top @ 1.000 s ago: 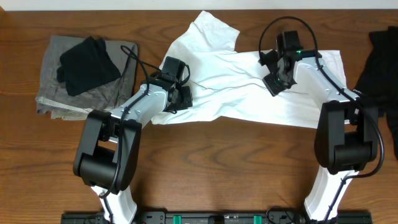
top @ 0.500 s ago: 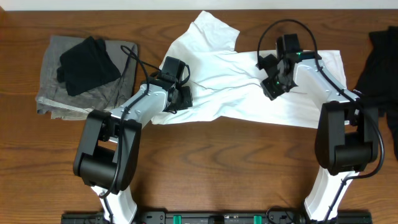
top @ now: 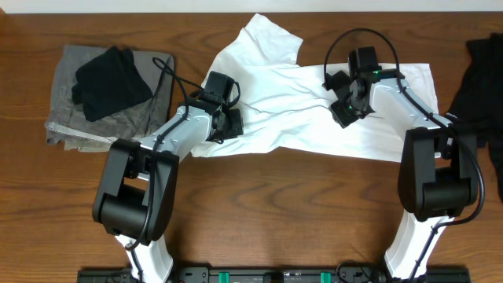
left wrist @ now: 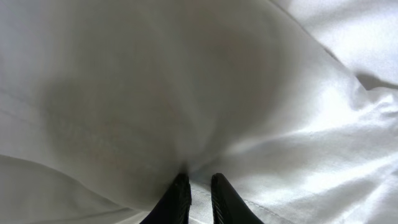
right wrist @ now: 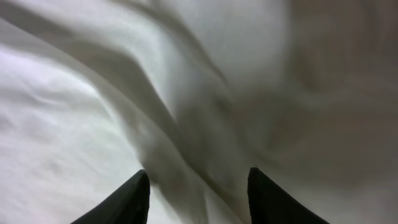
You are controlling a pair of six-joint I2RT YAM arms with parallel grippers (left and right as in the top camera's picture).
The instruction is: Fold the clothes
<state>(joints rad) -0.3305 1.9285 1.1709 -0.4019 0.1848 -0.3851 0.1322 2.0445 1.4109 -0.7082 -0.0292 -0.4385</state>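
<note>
Large plain white short-sleeved cotton T-shirt (top: 314,130) lies rumpled across the far middle of the brown wooden table (top: 275,204). Long axis runs left-right, one sleeve (top: 271,35) is kicked up toward the far edge, diagonal creases cross the body, and the near hem is fairly straight. No print shows on the upward face. Handling call: light, limp, no stiffness. It will drape and bunch rather than move as a sheet, and likely drags a bit on the wood. Nothing fragile. Best holds are hems, shoulder seams or a pinched ridge, taking both layers so the fold carries. Left gripper (top: 233,122) sits at the T-shirt's left end. In the wrist view its fingers (left wrist: 177,202) are nearly together with cloth nipped between, so it is clenched on fabric, probably by a stitched hem, though the view is too close to be sure. Right gripper (top: 343,112) is over the upper right body, jaws apart astride a raised crease (right wrist: 180,124), grasping nothing. Also on the table: grey folded cloth (top: 67,110) with a black garment (top: 110,79) on it at far left, and a dark garment (top: 475,75) at the right edge.
</note>
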